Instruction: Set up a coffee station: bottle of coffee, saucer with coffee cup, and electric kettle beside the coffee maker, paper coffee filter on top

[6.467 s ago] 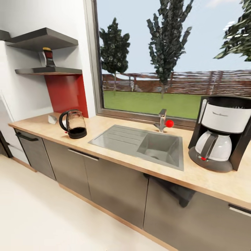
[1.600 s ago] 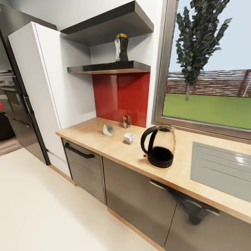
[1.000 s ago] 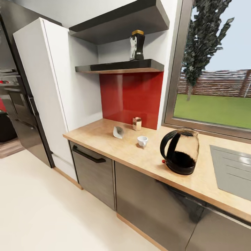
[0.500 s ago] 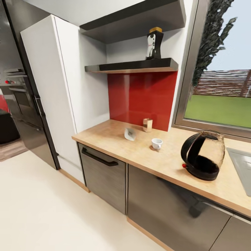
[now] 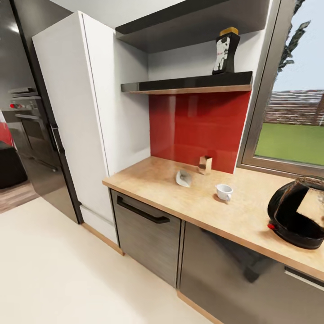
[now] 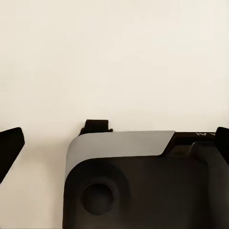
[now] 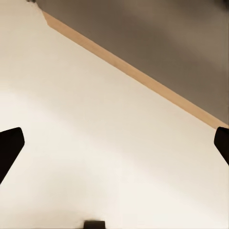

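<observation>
Compared with half a second ago, the head view has swung further left: the whole scene sits further right in the picture, so the camera has moved, not the things. The electric kettle (image 5: pixel 299 216) is now partly cut off at the right edge, and more of the tall white cabinet (image 5: pixel 85 117) and the dark oven (image 5: pixel 31 130) beside it shows.

The bottle of coffee (image 5: pixel 225 50), dark with a yellow cap and a white patch on its front, stands upright on the lower shelf (image 5: pixel 189 83) above the red backsplash (image 5: pixel 198 128). Any writing on its label is too small to read. On the counter (image 5: pixel 180 193) below, a small brown box (image 5: pixel 205 164) stands against the backsplash. A pale tilted piece, probably the paper coffee filter, lies just beside it toward the counter's front. The white coffee cup (image 5: pixel 223 191) stands upright near both, between them and the kettle. A dark drawer front with a black handle (image 5: pixel 142 210) lies under the counter.

In the left wrist view the left gripper (image 6: pixel 114 143) shows dark fingertips (image 6: pixel 9 145) at both picture edges, spread wide and empty, above pale floor and a part of the robot's grey body (image 6: pixel 138 181); a few letters on it are cut off and unreadable. In the right wrist view the right gripper (image 7: pixel 114 148) is likewise spread wide and empty, over pale floor (image 7: pixel 95 143) and a wooden plinth (image 7: pixel 129 71).
</observation>
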`<state>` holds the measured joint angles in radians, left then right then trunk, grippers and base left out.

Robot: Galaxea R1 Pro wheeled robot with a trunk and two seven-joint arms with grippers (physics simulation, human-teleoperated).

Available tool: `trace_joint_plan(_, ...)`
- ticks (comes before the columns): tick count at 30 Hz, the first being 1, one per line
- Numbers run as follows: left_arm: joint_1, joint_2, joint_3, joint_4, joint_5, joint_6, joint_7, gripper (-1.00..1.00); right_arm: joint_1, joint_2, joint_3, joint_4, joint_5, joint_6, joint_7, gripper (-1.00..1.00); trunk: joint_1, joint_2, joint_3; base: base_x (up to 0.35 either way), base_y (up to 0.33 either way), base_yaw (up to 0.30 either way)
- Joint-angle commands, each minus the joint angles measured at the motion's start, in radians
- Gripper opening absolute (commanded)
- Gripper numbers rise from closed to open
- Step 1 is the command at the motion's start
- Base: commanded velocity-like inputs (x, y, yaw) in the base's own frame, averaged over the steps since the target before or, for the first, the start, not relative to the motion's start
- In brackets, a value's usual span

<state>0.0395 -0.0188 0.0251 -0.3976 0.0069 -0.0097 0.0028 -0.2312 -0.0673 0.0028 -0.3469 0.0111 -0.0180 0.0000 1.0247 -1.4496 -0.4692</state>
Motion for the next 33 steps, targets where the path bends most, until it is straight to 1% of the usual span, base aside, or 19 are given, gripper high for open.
trace_joint_plan(1, 0.0, -0.001, 0.002, -0.001, 0.001, -0.001, 0.0, 1.0, 0.0, 0.0, 0.0, 0.0, 0.001, -0.002, 0.0, 1.0, 0.0, 0.0, -0.001, 0.191, 0.289, 0.0)
trace_joint_plan(14, 0.0, -0.001, 0.003, 0.0, 0.001, -0.001, 0.0, 1.0, 0.001, 0.0, 0.0, 0.001, 0.001, -0.002, 0.0, 1.0, 0.0, 0.0, -0.001, 0.169, 0.29, 0.0)
trace_joint_plan(18, 0.0, -0.001, 0.003, 0.0, 0.001, -0.001, 0.0, 1.0, 0.001, 0.0, 0.0, 0.003, 0.001, -0.002, 0.001, 1.0, 0.0, 0.0, -0.001, 0.109, 0.263, -0.072)
trace_joint_plan(23, 0.0, -0.001, 0.003, 0.0, 0.001, -0.002, 0.0, 1.0, 0.001, 0.0, 0.0, 0.003, 0.001, -0.002, 0.001, 1.0, 0.0, 0.0, -0.001, 0.038, 0.09, -0.192)
trace_joint_plan(33, 0.0, -0.001, 0.004, 0.0, 0.001, -0.003, 0.0, 1.0, 0.001, 0.0, 0.0, 0.003, 0.001, -0.002, 0.002, 1.0, 0.0, 0.0, -0.001, 0.004, 0.009, -0.24)
